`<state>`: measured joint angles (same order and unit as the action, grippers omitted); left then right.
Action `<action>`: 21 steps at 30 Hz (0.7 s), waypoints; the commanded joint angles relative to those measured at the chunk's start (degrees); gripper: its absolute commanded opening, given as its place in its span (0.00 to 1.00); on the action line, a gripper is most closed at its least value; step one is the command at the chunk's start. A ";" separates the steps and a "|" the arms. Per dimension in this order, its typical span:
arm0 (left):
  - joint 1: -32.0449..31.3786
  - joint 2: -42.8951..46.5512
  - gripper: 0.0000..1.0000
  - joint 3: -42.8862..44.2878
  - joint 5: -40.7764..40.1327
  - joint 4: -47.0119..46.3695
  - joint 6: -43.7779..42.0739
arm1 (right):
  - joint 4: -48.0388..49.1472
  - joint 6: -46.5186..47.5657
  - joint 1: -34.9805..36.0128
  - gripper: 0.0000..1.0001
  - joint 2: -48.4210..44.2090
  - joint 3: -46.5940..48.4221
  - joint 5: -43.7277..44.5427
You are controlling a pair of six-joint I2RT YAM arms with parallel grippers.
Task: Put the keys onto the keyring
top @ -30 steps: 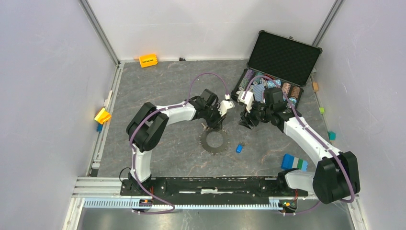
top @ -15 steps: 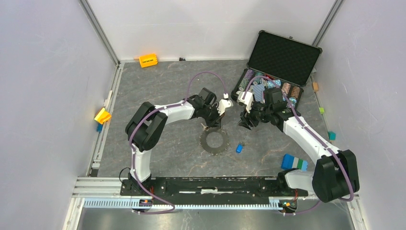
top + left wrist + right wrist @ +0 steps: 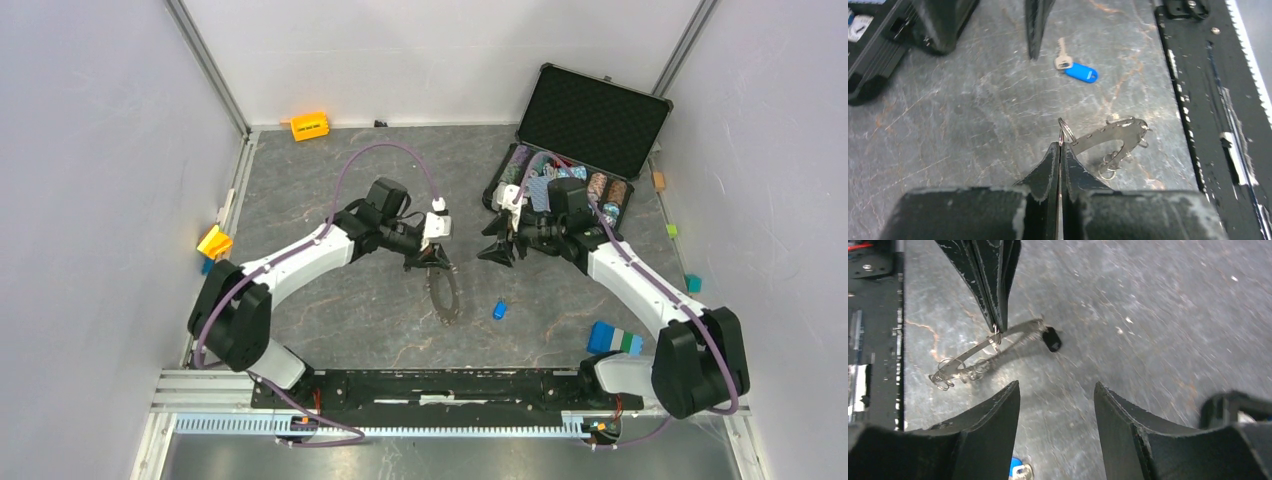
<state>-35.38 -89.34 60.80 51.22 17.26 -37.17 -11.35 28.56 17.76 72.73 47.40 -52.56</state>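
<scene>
Blue-headed key lies flat on the surface, lower centre of the top view. Keyring stands tilted just left of it. Left tool is clamped on its upper edge. Right tool, spread apart, sits right of that, above the key.

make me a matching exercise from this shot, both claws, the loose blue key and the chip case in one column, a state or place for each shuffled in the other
Column one
1. left claw
2. right claw
3. blue-headed key
4. chip case

Column two
a. lying loose on the table
b. lid open, at the far right
c. open, holding nothing
d. shut on the keyring

Pairs: 1-d, 2-c, 3-a, 4-b
</scene>
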 commanded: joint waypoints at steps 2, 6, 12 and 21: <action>-0.15 7.24 0.02 -4.30 4.70 1.88 -11.13 | 3.56 0.11 5.68 0.62 1.95 2.40 -5.55; -0.14 10.85 0.02 -6.09 2.40 1.74 -12.31 | 3.23 0.80 9.53 0.62 2.23 4.18 -5.33; -0.11 14.82 0.02 -8.29 -0.02 -2.35 -8.57 | 2.55 1.11 13.18 0.57 3.31 5.77 -5.35; 0.13 18.44 0.02 -13.79 -3.07 -15.06 2.83 | 0.48 2.37 16.03 0.46 3.53 4.11 -5.49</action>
<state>-35.48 -73.43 48.66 49.17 11.46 -40.84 -10.61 29.74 32.73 76.09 51.24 -56.97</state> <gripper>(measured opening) 0.040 0.475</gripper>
